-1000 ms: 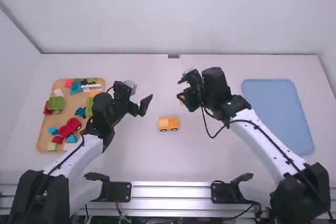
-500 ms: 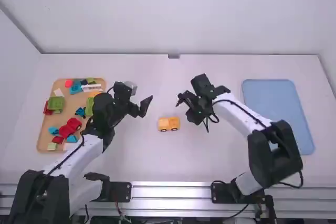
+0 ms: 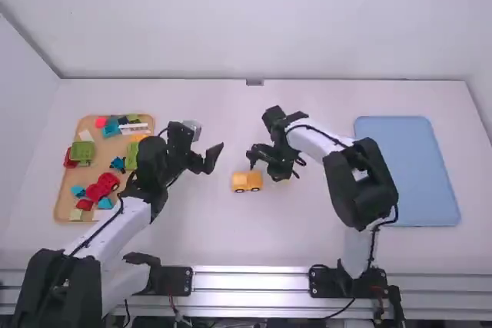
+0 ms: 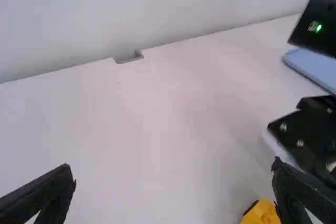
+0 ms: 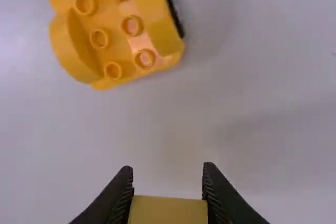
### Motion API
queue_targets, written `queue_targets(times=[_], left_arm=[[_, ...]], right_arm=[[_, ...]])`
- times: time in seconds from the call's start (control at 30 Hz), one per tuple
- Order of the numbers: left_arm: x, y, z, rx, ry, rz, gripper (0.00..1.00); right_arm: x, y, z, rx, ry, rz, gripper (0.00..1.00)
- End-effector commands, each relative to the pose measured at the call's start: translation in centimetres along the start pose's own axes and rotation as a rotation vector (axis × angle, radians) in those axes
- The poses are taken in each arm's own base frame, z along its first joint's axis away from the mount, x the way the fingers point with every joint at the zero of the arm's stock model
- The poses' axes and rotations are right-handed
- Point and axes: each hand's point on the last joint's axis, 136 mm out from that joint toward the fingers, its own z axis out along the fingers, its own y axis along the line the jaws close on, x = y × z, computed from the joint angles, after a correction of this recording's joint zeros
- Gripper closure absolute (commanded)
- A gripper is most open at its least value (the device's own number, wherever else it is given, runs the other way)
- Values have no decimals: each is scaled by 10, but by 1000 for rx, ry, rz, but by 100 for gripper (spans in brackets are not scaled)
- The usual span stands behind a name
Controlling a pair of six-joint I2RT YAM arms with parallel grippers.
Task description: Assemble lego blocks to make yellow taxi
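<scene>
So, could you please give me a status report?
Right gripper shut on yellow block. Yellow wheeled base on table, studs exposed. Left gripper open nearby, possibly in the way.

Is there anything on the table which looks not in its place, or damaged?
One red block seems to stick out over the left rim of the tan tray. Otherwise, I see no clear damage.
</scene>
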Motion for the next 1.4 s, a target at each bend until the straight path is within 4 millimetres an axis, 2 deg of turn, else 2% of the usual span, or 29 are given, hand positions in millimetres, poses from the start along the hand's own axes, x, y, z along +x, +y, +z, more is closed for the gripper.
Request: queue_targets(times=[0.0, 0.2, 0.23, 0.27, 0.3, 0.33, 0.43, 0.5, 0.67, 0.73, 0.8, 0.87, 0.93, 0.97, 1.03, 1.07, 1.1, 1.23, 1.27, 1.37], left_arm=[[0, 1, 1, -5, 1, -3, 1], [1, 1, 1, -5, 3, -4, 1], [1, 1, 1, -5, 4, -4, 1], [2, 1, 1, -5, 6, -5, 1], [2, 1, 1, -5, 6, -5, 1], [2, 1, 1, -5, 7, -5, 1], [2, 1, 1, -5, 7, -5, 1], [2, 1, 1, -4, 6, -5, 1], [6, 1, 0, -5, 22, -12, 1], [7, 3, 0, -16, 29, -15, 1], [12, 12, 0, -71, 47, -21, 1], [16, 21, -1, -125, 62, -32, 1], [23, 31, -3, -191, 86, -76, 1], [24, 32, -4, -198, 90, -84, 1], [30, 40, -6, -247, 110, -134, 1], [34, 42, -7, -262, 123, -156, 1], [34, 42, -7, -262, 123, -156, 1], [47, 39, -9, -268, 158, -298, 1], [48, 36, -8, -251, 163, -291, 1], [43, 10, -3, -77, 165, -123, 1]], right_arm=[[-2, -3, 5, 21, 37, -70, 100], [-4, -1, 24, 3, 64, -85, 100], [-4, -1, 25, -1, 63, -85, 97], [-4, 0, 25, -2, 63, -85, 84], [-4, -1, 25, -2, 63, -85, 75], [-5, -1, 24, 0, 63, -85, 57], [-9, -4, 18, 7, 55, -64, 44], [-14, -7, 10, 9, 46, -44, 2], [-37, -9, -27, -13, -38, -47, 2], [-39, -8, -42, -23, -72, -79, 2], [-38, -5, -70, -13, -141, -120, 2], [-37, -6, -88, 1, -198, -138, 2], [-37, -8, -111, 7, -356, -203, 2], [-36, -8, -113, 4, -381, -219, 2], [-30, -6, -123, -2, -555, -316, 2], [-24, -9, -122, -6, -652, -312, 2], [-24, -9, -122, -6, -652, -312, 2], [2, -28, -89, 28, -750, -230, 2], [8, -28, -80, 32, -761, -218, 2], [15, -24, -68, 30, -767, -215, 2]])
